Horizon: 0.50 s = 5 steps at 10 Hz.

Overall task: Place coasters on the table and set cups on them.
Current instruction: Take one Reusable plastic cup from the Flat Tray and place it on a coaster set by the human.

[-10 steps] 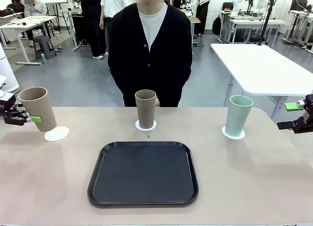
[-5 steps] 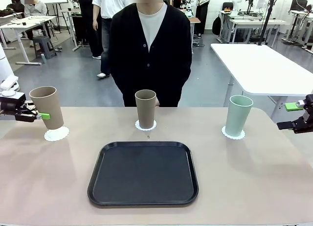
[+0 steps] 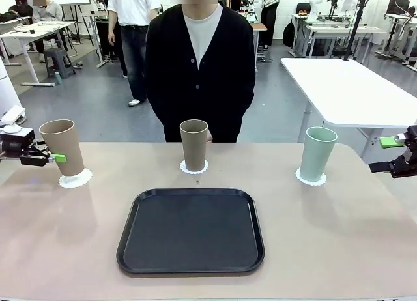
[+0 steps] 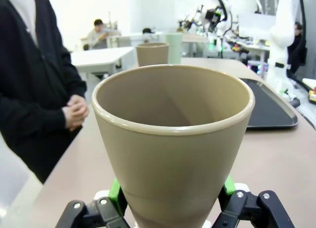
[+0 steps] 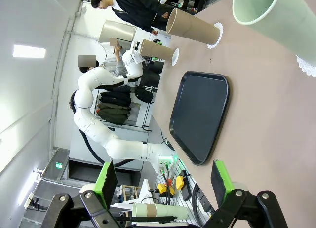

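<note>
At the table's (image 3: 65,236) left end, a tan cup (image 3: 62,146) leans to the left with its base on a white coaster (image 3: 76,180). My left gripper (image 3: 52,157) is shut on it from the left. In the left wrist view the green pads (image 4: 114,196) press both sides of the cup (image 4: 173,139). A second tan cup (image 3: 194,144) stands on a coaster (image 3: 194,168) at the far middle. A mint cup (image 3: 317,153) stands on a coaster (image 3: 311,178) at the right. Beyond it my right gripper (image 3: 386,155) hangs open and holds nothing; its fingers (image 5: 106,181) are spread wide.
A black tray (image 3: 190,230) lies empty in the middle of the table, towards the front. A person in a black cardigan (image 3: 199,66) stands at the far edge with hands (image 4: 74,112) clasped. A white table (image 3: 352,86) stands behind at the right.
The left gripper has tipped the tan cup closer to upright and brought it down onto the left coaster. The right gripper has not moved.
</note>
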Each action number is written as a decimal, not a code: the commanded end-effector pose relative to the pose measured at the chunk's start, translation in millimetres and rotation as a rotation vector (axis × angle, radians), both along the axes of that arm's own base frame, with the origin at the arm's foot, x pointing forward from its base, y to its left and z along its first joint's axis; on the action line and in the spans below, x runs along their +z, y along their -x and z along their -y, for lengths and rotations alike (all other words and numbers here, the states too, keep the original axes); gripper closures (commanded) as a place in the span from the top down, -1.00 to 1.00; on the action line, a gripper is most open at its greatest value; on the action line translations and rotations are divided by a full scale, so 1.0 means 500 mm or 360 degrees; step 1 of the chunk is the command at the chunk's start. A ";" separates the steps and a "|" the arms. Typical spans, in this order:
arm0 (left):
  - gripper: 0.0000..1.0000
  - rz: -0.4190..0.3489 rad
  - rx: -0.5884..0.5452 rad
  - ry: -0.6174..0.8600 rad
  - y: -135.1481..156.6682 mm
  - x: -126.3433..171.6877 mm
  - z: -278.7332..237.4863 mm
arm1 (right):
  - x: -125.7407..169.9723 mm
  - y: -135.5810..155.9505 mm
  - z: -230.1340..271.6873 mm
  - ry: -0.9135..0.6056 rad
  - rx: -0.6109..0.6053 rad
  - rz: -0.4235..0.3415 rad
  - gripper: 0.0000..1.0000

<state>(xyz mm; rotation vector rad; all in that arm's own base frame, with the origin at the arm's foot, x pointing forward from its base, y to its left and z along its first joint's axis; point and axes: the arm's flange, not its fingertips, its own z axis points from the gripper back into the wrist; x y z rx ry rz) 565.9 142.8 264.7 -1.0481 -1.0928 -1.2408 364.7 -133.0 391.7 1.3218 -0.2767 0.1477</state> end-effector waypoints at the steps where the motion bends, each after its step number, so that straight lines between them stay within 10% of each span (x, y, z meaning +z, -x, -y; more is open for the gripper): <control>1: 0.70 0.0020 -0.0072 0.0032 -0.007 -0.002 -0.015 | 0.000 -0.003 -0.001 0.0003 0.0002 0.0001 1.00; 5: 0.70 0.0027 -0.0118 0.0031 0.001 -0.023 -0.013 | 0.000 -0.003 -0.001 0.0003 0.0002 0.0001 1.00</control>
